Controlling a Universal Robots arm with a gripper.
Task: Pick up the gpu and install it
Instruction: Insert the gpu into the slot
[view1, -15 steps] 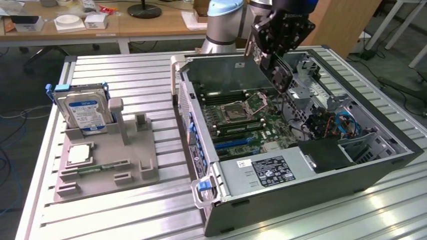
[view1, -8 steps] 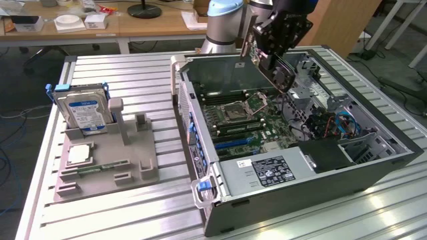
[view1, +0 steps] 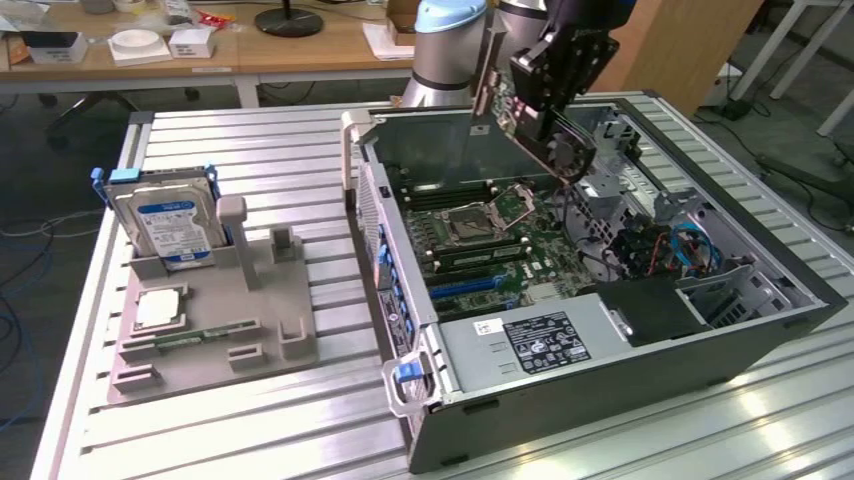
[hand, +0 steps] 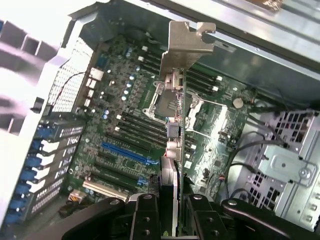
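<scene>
The gpu (view1: 518, 110) hangs tilted over the open computer case (view1: 601, 390), clear of the motherboard (hand: 125, 125) below, its silvery bracket (hand: 190, 42) at the end away from the hand (hand: 171, 212); the hand is clenched on the card's edge; the pick-up looks done, the install not; seating it, I'd judge, calls for squaring the card to a slot, perhaps the long blue slot (hand: 125, 152); the power supply label (view1: 541, 342) and the hard drive (view1: 171, 228) label are unreadable.

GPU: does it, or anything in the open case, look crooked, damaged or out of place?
Nothing looks damaged or spilled. The gpu hangs tilted in the fingers above the motherboard, not yet in a slot.
</scene>
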